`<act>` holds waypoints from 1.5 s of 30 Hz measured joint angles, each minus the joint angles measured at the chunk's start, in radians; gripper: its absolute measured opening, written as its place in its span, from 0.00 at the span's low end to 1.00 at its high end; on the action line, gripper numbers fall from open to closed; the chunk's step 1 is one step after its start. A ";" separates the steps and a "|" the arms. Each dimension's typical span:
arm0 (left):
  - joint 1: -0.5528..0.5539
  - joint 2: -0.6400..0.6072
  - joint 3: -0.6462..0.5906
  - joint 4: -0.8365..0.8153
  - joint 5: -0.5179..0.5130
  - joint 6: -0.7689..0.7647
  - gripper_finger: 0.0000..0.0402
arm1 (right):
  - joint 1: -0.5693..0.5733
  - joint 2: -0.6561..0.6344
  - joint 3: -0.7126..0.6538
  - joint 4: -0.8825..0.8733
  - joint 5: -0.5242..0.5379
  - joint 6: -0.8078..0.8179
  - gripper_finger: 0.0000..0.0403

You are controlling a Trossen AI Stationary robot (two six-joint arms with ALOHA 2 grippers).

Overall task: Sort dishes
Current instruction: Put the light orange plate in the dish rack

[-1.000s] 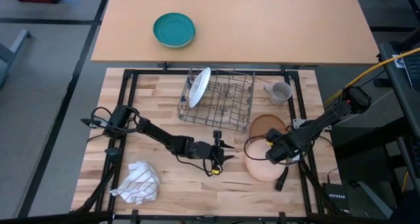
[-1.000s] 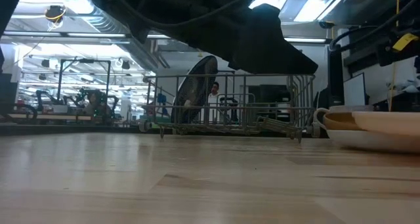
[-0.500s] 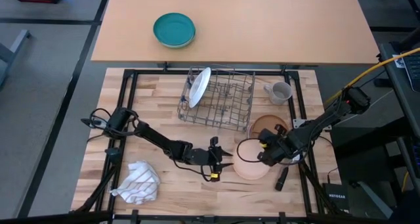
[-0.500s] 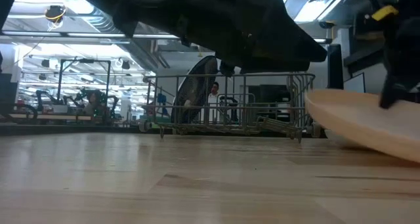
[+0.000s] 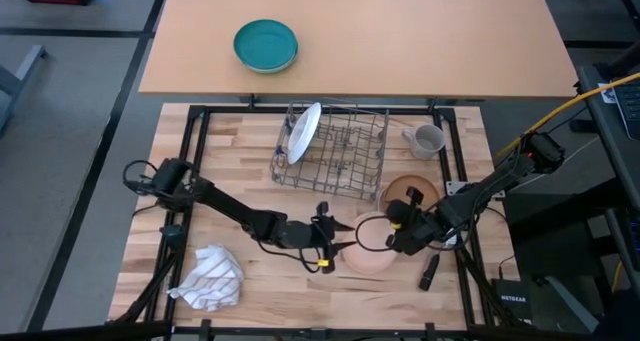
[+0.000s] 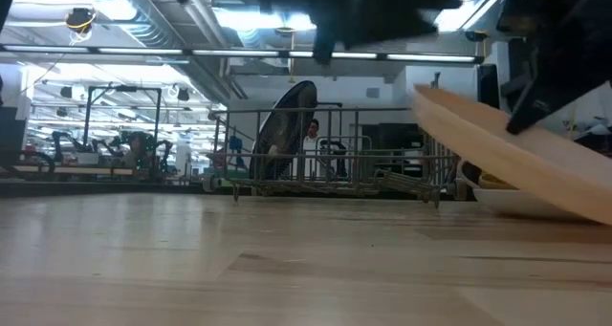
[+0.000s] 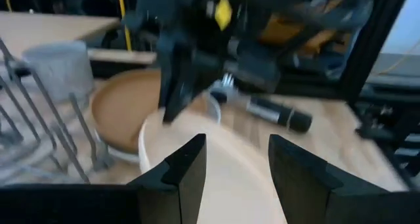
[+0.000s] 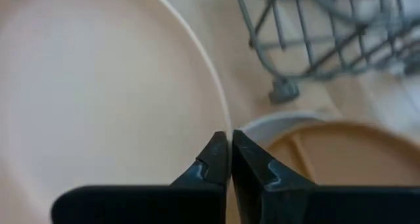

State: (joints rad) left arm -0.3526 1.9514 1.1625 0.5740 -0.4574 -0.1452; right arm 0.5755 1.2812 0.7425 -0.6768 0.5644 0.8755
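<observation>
Already travelling in the high view: peach plate (image 5: 366, 255), already gripped at the desk's (image 5: 230, 171) right front a second ago, now being carried leftward by the right gripper (image 5: 392, 239) toward the left gripper (image 5: 337, 238). Leaving the bowl (image 5: 410, 192) and mug (image 5: 430, 139) sitting where they were, and a white plate (image 5: 303, 131) standing on edge in the rack (image 5: 340, 151). Probably meaning a handover, or a swing toward the rack, is getting under way.

Showing in the low view as a slanted slab: plate (image 6: 516, 154) riding clear of the desk, high edge pointing toward the rack (image 6: 335, 154).

Looking past the left gripper (image 7: 236, 148) in the left wrist view: jaws standing partly open, holding nothing, with the plate (image 7: 230, 184) coming in under and between them; not possible to tell whether touching it. Sitting behind: bowl (image 7: 121, 112) and mug (image 7: 59, 63).

Pinching in the right wrist view: right gripper (image 8: 230, 137) with jaws nearly closed on the plate's (image 8: 98, 86) rim, only the thin edge keeping them apart, bowl (image 8: 341, 152) and rack (image 8: 315, 27) lying beyond.
</observation>
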 joint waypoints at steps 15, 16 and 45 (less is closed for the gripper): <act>-0.049 -0.408 0.002 -0.506 -0.092 0.010 0.38 | 0.000 0.000 0.001 0.205 0.302 -0.316 0.03; -0.050 -0.426 0.002 -0.551 -0.102 -0.037 0.38 | 0.000 0.000 0.001 0.221 0.317 -0.343 0.03; -0.109 -0.454 -0.065 -0.683 -0.219 -0.427 0.38 | -0.002 -0.001 0.063 0.608 0.570 -1.014 0.03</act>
State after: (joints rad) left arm -0.4617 1.4972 1.0973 -0.1093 -0.6763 -0.5724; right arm 0.5735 1.2804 0.8051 -0.0685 1.1340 -0.1385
